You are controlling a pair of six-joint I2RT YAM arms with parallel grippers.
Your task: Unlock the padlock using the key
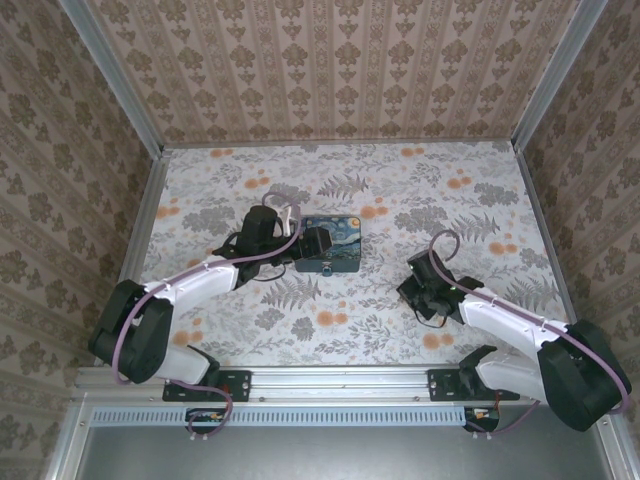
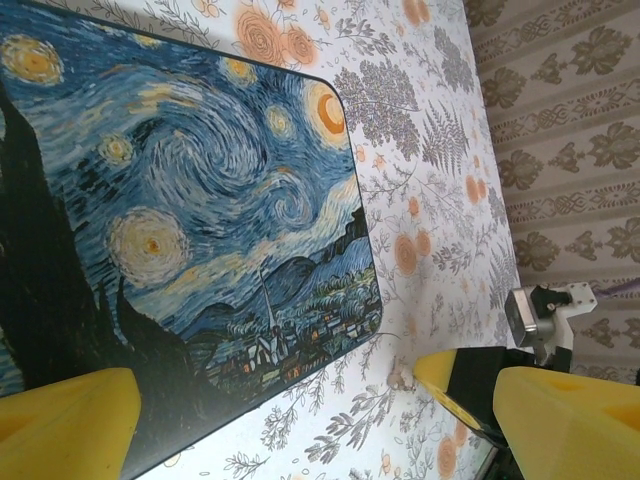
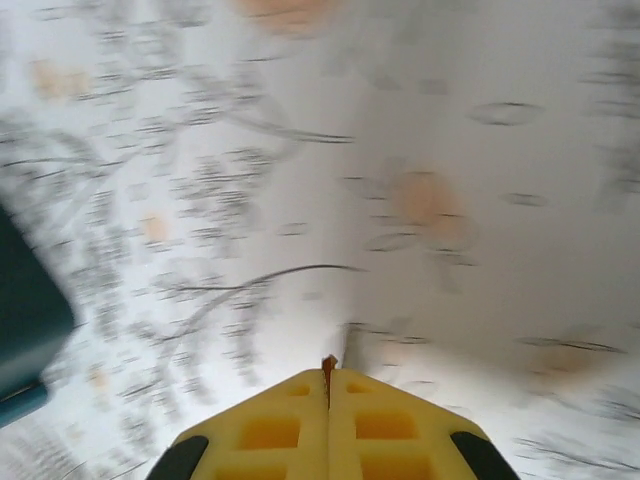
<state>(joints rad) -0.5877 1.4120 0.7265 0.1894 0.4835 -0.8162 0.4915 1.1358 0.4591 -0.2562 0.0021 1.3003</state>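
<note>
A: Left gripper (image 2: 285, 395) gaped empty by the square starry-night box (image 2: 220, 200); right gripper (image 3: 328, 374) pinched a thin brownish key (image 3: 327, 361).
B: Tiny teal padlock (image 1: 328, 268) hung at the box's front; that key, barely pinched, could twist.

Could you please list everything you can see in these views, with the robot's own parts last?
Box: one, blue-and-yellow starry-night lid, mid-table.
Cloth: one, white with grey leaves and orange flowers, covering the table.
Walls: three, beige patterned, around the table.
Sliver: one, brown, pinched at the tip of the right tool; too small to name.
Left arm and right arm: two, black and white, reaching from the near edge.
Left tool: one, yellow, fingers apart at the box.
Right tool: one, yellow, fingers shut, right of the box.
</note>
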